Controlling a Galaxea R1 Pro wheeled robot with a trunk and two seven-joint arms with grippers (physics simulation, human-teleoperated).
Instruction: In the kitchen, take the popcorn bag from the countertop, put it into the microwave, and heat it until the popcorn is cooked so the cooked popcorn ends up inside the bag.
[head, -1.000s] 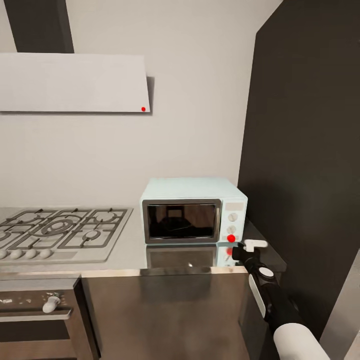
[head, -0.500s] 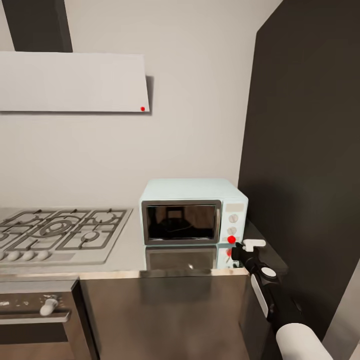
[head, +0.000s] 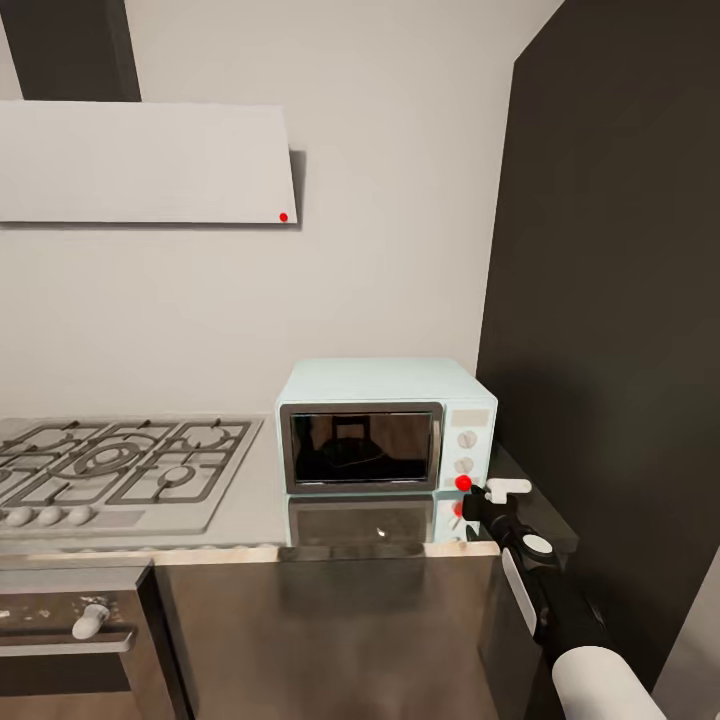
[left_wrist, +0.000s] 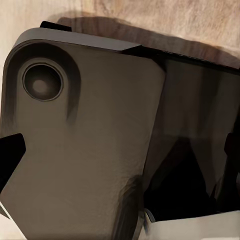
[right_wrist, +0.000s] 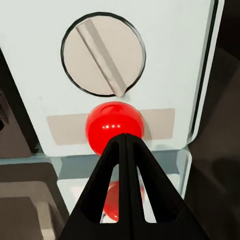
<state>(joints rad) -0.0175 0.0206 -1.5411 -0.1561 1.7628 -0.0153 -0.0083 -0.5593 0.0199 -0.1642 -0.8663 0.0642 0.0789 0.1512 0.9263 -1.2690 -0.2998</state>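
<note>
Jaws closed, tips hiding red light (right_wrist: 114, 127) partly.

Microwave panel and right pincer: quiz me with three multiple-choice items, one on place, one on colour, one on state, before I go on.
1. Where does the microwave stand on the countertop?
A. left of the gas hob
B. right of the gas hob, next to the dark tall cabinet
C. under the hood

2. What colour is the round light on the panel, below the knob?
A. green
B. red
C. white

3. How are the fingers of the right pincer?
A. spread wide
C. closed together, tips at the round light
B. clamped on a knob

Key: 1 B, the gas hob lies to its left and the dark tall cabinet to its right. 2 B, it shows bright red. 3 C, the right wrist view shows the fingers meeting at the light.
</note>
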